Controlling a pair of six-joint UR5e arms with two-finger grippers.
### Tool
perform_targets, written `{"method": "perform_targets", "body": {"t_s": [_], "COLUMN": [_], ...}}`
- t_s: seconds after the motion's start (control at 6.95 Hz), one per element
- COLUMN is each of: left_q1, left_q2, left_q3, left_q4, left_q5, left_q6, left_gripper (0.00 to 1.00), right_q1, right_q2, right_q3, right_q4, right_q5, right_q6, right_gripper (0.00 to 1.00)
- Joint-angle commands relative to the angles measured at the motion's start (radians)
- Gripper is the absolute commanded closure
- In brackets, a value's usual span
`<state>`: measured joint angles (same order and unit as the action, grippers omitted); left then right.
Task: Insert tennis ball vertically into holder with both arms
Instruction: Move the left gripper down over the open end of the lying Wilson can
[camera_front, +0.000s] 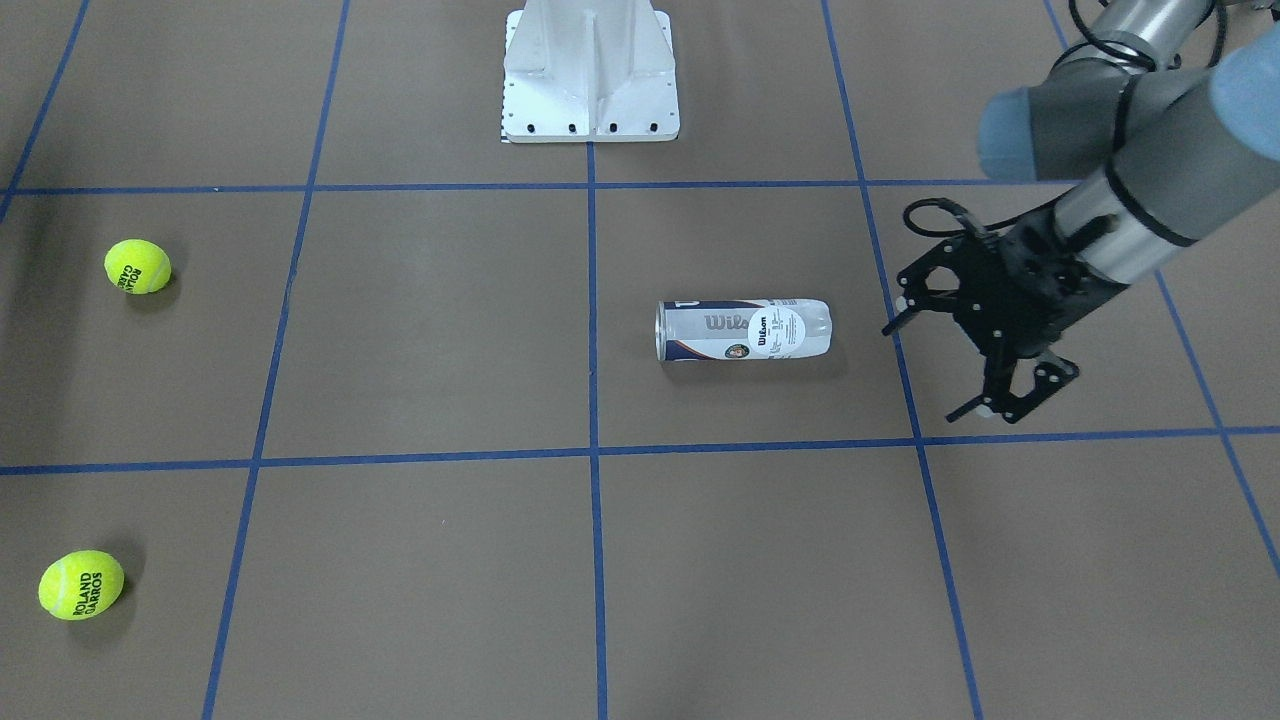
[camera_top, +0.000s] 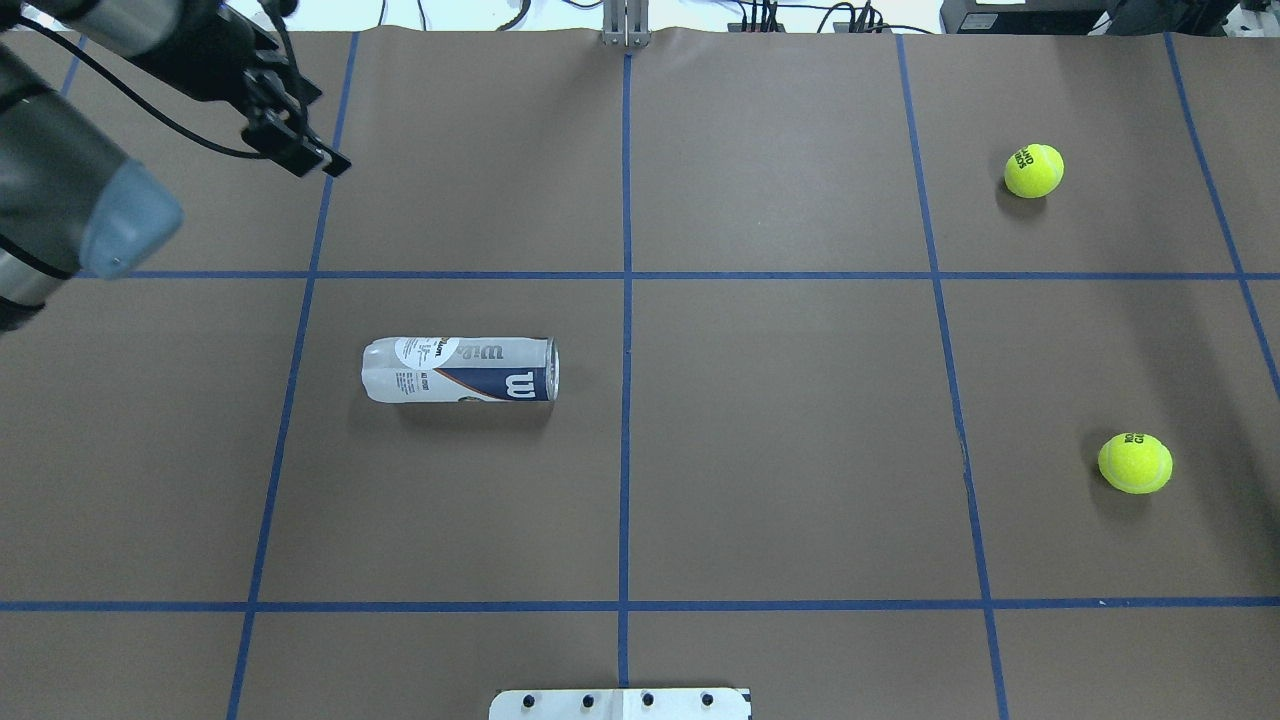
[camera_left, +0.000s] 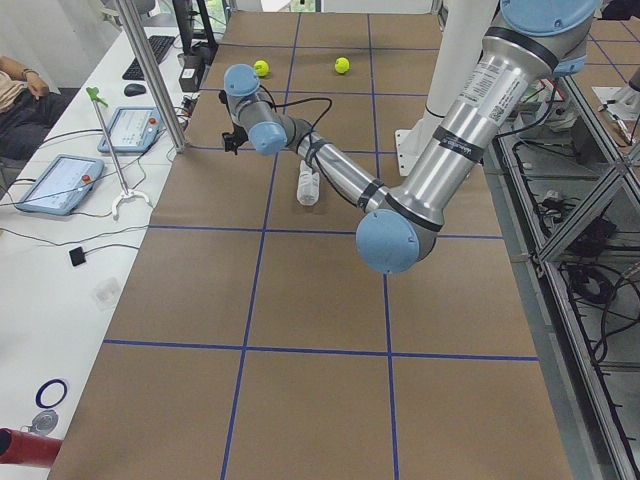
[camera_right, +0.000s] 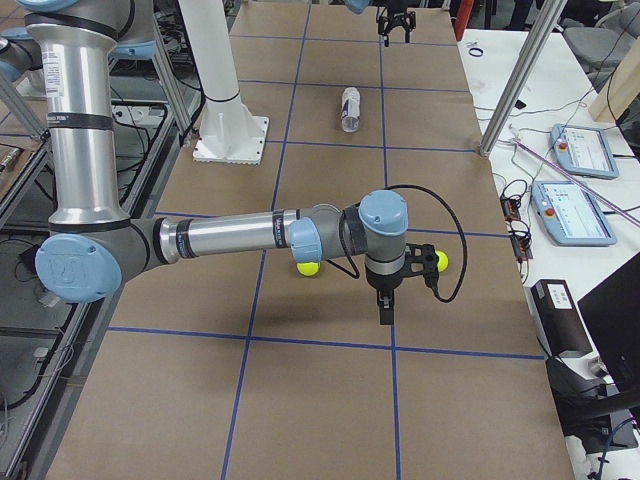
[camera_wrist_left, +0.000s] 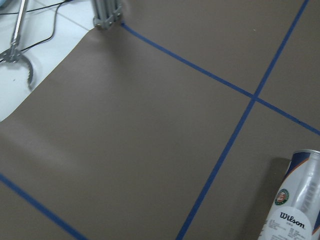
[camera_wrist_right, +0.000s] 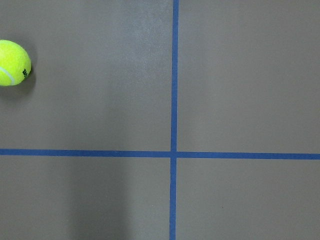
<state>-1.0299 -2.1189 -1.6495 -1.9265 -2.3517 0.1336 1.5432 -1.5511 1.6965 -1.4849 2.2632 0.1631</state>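
**Q:** What is counted here?
**A:** One holder (camera_front: 745, 330), two tennis balls and two arms. The holder lies on its side on the tabletop (camera_front: 420, 330), well apart from the first ball (camera_front: 137, 266) and the second ball (camera_front: 81, 584).

**Q:** What writing is legible?
**A:** "Wilson" and a white "W" on the holder's label, and "ROLAND GARROS" on the second ball. The first ball's print is probably the same, though it is too small to confirm.

**Q:** And the claws?
**A:** The left claw (camera_front: 930, 368) is spread wide and empty, near the holder. The right claw (camera_right: 387, 300) points downward. It shows only from the side, but it is open and empty.

**Q:** The setting?
**A:** Brown tabletop covering with a grid of blue tape, a white pedestal base (camera_front: 590, 75), and tablets (camera_left: 55, 182) on a side bench.
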Motion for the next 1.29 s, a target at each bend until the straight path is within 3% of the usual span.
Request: {"method": "perform_targets", "body": {"t_s": [0.0, 0.58, 1.15], "left_q1": [0.12, 0.237, 0.396], "left_q2": [-0.018, -0.065, -0.128], "left_q3": [-0.03, -0.044, -0.039], "left_q4": [0.006, 0.084, 0.237], "left_q5": [0.08, 0.092, 0.329], "left_q6": [0.127, 0.162, 0.23], "left_gripper": [0.01, 0.01, 0.01], "right_q1": [0.0, 0.0, 0.002], "right_q2": [-0.004, -0.015, -0.023], "right_q3": [0.0, 0.0, 0.0], "right_q4": [0.009, 0.011, 0.011], "right_q5": [-0.001, -0.001, 0.001], "right_q6": [0.001, 0.001, 0.001], "right_gripper": [0.0, 0.0, 0.0]}}
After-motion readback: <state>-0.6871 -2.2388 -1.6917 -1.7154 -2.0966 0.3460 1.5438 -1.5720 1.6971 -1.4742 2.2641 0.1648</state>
